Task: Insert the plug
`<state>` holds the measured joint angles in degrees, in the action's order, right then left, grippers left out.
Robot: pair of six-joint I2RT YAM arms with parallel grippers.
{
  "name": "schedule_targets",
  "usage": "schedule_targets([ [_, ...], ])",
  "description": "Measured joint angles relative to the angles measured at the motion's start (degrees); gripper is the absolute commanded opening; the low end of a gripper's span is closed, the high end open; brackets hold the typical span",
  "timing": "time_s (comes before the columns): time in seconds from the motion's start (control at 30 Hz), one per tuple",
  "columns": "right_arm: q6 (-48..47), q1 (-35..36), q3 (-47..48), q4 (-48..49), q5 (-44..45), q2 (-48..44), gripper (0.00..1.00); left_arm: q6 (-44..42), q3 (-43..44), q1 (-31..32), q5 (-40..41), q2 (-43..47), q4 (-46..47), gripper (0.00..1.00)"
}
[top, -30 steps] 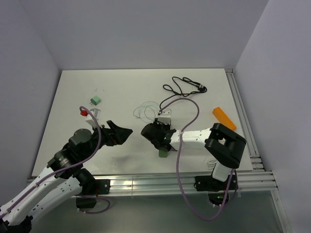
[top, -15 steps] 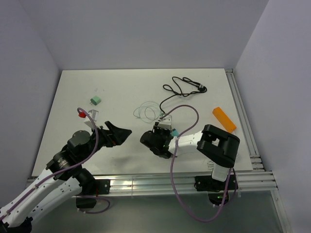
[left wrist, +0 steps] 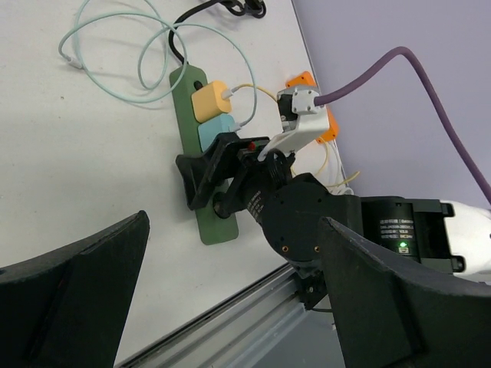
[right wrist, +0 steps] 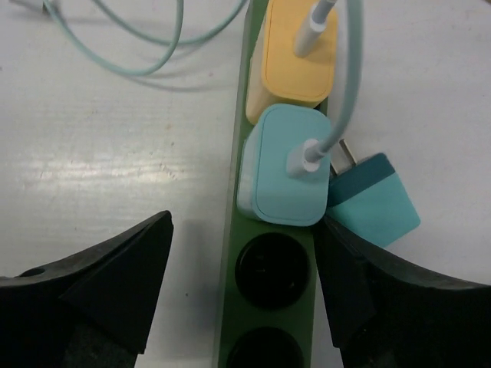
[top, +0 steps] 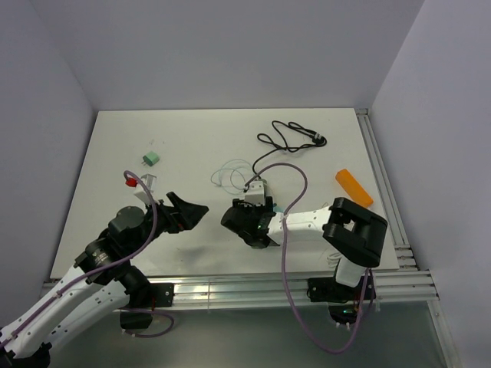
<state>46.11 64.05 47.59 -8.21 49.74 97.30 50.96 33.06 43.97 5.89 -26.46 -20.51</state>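
Teal first: looking at the darker teal plug (right wrist: 376,205), lying loose on the tabletop (right wrist: 92,138), tucked right beside the green power strip (left wrist: 184,115), prongs poking back toward the strip at a slant and not sitting in any socket. Guessing at it being the one to insert.

Counting two adapters already seated: a yellow adapter (right wrist: 295,54) and a pale blue adapter (right wrist: 285,165) right next to it, with an empty socket (right wrist: 275,272) coming straight after.

Seeing the right pincer (right wrist: 244,253) hovering over the strip, spread open, gripping nothing, one finger on either side of the strip, the plug sitting just off the finger on its side. Touching or not, can't tell.

Reckoning the right arm as far nearer, with the left pincer (top: 190,208) hanging wide open and empty, off on the other side of the strip.

Thinking the next grab needs shifting sideways onto the plug, then turning it with prongs facing down over the empty socket.

Worrying a bit about the mint cable (right wrist: 349,77) rising right beside the plug's prongs. Ignoring the orange block (top: 354,186) and black cord (top: 288,138), both well apart from the strip.
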Motion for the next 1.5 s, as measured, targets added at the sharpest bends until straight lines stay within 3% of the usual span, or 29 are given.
schedule_targets([
  [0.3,-0.63,1.49,-0.17,-7.82,-14.36,-8.37,0.82,0.85,0.59,0.00,3.32,-1.77,-2.08,1.00],
  [0.5,-2.67,4.09,-0.52,-7.69,-30.05,-17.18,0.81,1.81,7.67,-0.68,10.27,-14.16,-8.87,0.99],
  [0.6,-4.50,4.50,-2.64,-5.07,-39.50,-23.43,0.81,1.38,11.37,-4.52,10.34,-20.46,-9.99,1.00],
  [0.7,-5.53,4.61,-3.30,-4.83,-44.59,-29.86,0.82,0.48,13.86,-13.86,6.84,-25.35,-9.99,1.00],
  [0.9,-6.62,2.91,-0.72,-7.61,-43.39,-41.48,0.82,-0.70,24.00,-28.50,3.87,-41.53,-11.23,1.00],
  [1.17,-7.87,-10.49,0.66,-11.06,-43.10,-43.47,0.82,-0.94,39.01,-38.66,2.71,-65.31,-12.20,0.99],
  [1.5,-10.67,-16.02,-3.04,-12.44,-45.13,-47.95,0.82,-4.02,61.90,-43.63,6.71,-89.00,-18.25,0.99],
])
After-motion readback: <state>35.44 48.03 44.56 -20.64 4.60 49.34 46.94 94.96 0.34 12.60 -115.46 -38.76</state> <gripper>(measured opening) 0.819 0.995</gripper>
